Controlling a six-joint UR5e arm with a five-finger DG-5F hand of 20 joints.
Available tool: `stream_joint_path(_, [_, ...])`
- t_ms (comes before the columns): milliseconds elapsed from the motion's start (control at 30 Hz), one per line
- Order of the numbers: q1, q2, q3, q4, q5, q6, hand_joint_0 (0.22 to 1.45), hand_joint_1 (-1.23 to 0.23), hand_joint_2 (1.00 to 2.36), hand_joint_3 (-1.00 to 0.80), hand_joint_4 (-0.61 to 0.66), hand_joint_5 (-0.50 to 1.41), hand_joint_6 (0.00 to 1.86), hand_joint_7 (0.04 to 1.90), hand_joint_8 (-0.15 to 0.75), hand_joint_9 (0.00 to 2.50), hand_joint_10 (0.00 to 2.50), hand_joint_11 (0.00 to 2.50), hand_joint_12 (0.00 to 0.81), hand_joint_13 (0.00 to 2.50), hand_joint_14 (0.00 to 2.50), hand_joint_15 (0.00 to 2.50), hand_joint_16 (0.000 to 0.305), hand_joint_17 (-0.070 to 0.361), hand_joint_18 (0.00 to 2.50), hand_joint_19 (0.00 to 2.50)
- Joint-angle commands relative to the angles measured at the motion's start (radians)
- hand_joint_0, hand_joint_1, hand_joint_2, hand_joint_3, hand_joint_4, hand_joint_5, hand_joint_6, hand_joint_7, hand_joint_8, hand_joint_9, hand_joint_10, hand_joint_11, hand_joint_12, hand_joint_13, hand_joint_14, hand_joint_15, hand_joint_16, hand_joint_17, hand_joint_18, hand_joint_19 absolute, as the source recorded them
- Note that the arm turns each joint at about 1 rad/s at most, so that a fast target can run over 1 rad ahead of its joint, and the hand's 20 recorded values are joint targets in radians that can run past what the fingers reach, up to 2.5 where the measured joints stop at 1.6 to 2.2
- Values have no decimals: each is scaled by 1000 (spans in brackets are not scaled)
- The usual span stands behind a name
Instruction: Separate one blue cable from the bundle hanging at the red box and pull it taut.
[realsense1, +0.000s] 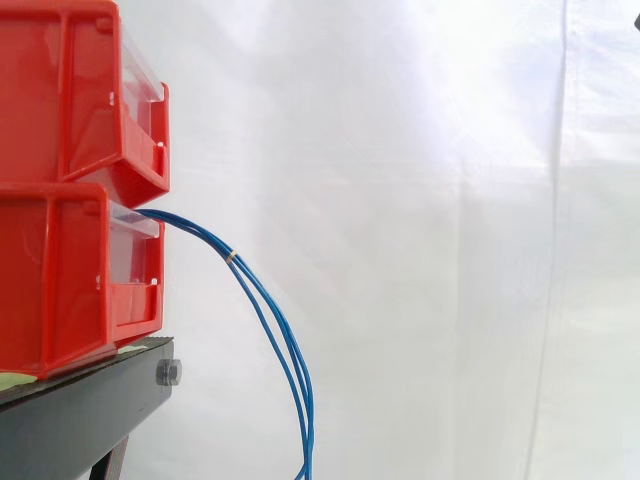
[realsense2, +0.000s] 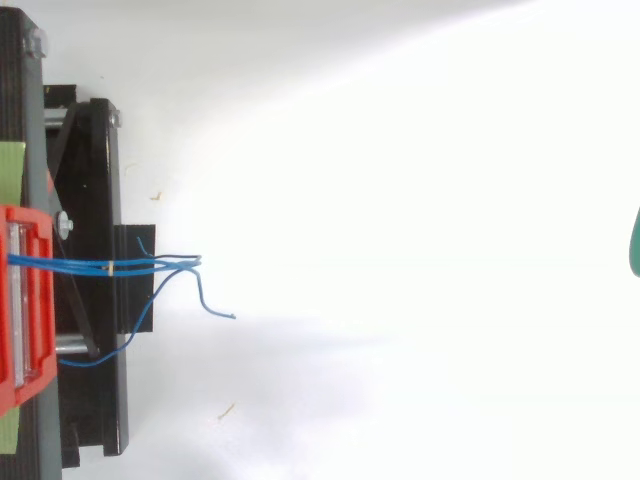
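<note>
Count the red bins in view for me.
2, stacked at the left of the side view: the upper bin sits on the lower bin, from whose mouth the cables hang. More bins may be hidden past the edge.

Side view: the blue cables (realsense1: 233, 257) run off the bottom edge; the red bins (realsense1: 60, 280) are cropped at left. Top view: the hand (realsense2: 634, 245) is a green sliver cut by the right edge.

Blue cables (realsense1: 208, 239) issued from the lower red box (realsense1: 60, 285), bound together by a yellowish tie (realsense1: 232, 257). They hung slack in a downward arc. Seen from above, their loose ends (realsense2: 215, 310) splayed apart.
</note>
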Motion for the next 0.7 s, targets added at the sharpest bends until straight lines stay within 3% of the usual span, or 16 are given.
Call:
stream_joint_path(0, [0, 0, 0, 0, 0, 0, 547, -599, 1000, -500, 236, -203, 503, 937, 178, 454, 19, 826, 318, 397, 22, 862, 47, 105, 559, 835])
stream_joint_path(667, [0, 0, 0, -2, 5, 0, 553, -592, 1000, -500, 244, -198, 503, 937, 173, 449, 18, 788, 310, 386, 22, 853, 46, 103, 569, 835])
